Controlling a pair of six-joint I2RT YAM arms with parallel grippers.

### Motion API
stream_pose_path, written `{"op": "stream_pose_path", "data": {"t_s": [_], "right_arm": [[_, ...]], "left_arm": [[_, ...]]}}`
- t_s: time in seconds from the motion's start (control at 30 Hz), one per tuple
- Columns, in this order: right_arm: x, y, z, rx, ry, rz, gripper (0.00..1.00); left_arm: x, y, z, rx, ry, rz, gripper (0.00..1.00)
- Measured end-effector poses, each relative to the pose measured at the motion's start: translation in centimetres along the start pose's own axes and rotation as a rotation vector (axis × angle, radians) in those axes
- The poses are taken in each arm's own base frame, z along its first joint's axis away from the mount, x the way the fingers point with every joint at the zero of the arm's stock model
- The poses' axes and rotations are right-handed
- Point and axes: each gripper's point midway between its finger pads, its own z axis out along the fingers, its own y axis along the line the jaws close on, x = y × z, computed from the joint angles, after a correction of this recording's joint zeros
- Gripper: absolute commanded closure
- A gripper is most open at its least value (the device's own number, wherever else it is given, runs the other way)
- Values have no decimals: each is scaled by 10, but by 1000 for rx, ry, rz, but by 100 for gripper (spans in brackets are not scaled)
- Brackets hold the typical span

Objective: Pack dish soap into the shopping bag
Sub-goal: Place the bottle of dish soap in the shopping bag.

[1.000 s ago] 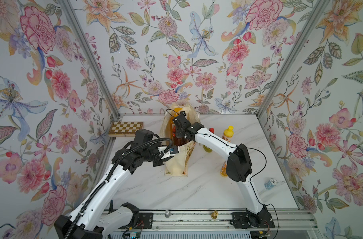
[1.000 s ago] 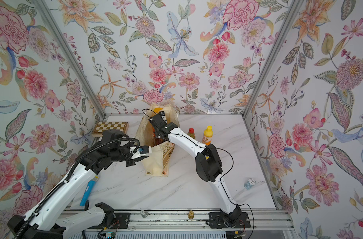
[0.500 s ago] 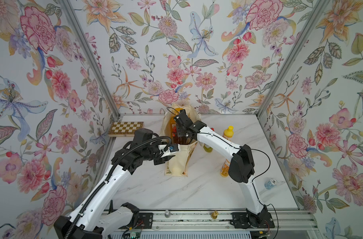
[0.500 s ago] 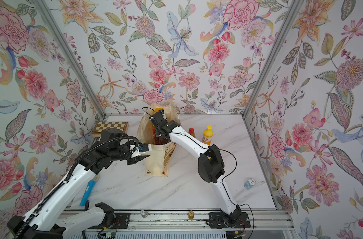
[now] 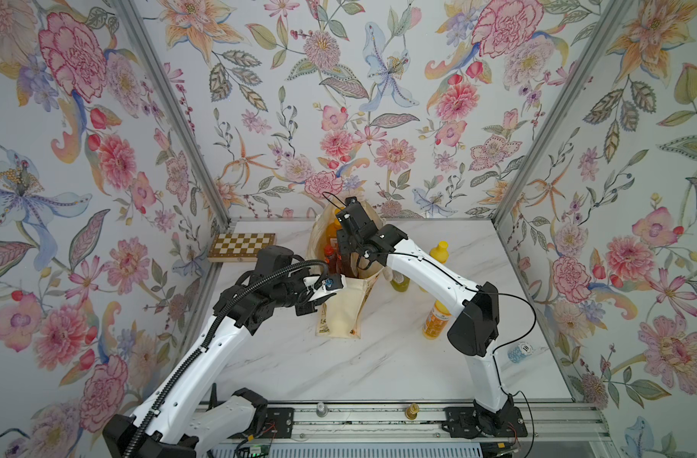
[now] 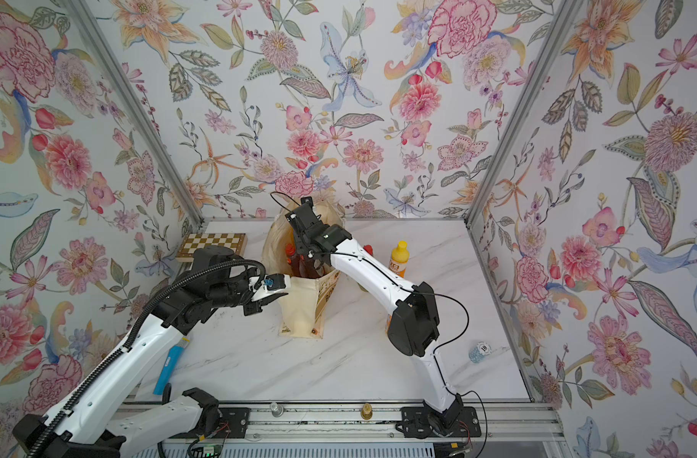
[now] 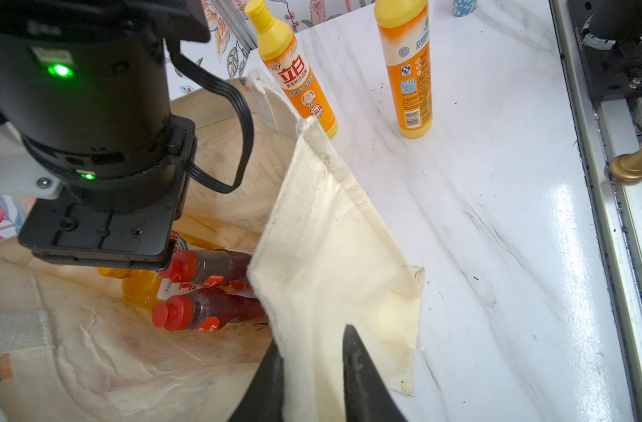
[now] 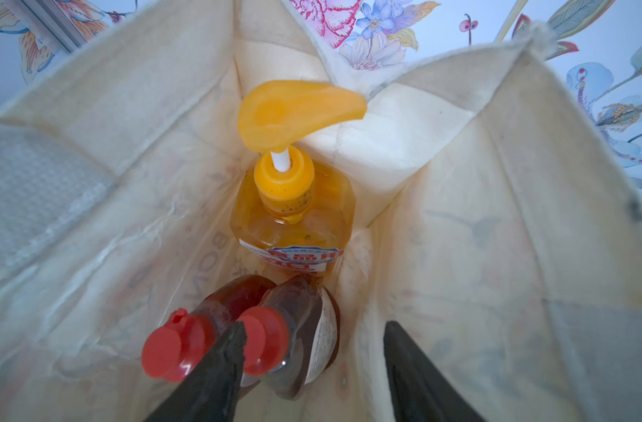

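Three dish soap bottles sit inside the shopping bag, its rim pinched by my left tool, seemingly to hold the mouth wide, my right tool open and empty within; two yellow-capped bottles wait beside the bag on the desk.

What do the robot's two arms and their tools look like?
Both arms have glossy white shells with black joint housings. The left arm carries a thick ribbed black hose; the right arm has a thin black cable. Each tool ends in two tapered black fingers: left tool, right tool. Green lights glow on the right wrist.
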Motion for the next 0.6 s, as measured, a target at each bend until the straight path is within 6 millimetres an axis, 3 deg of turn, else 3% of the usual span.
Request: {"op": "stream_pose_path", "data": {"t_s": [0.17,0.43,0.6], "right_arm": [[-10,1,-17,-27,-17,-14,30],[-56,-14,-90,-108,-136,36,25],[-64,-33,-116,-148,-157,61,22]], "left_arm": [[1,0,1,4,1,5,92],[5,-5,12,52,4,-11,94],[8,-5,16,62,11,-11,95]]}}
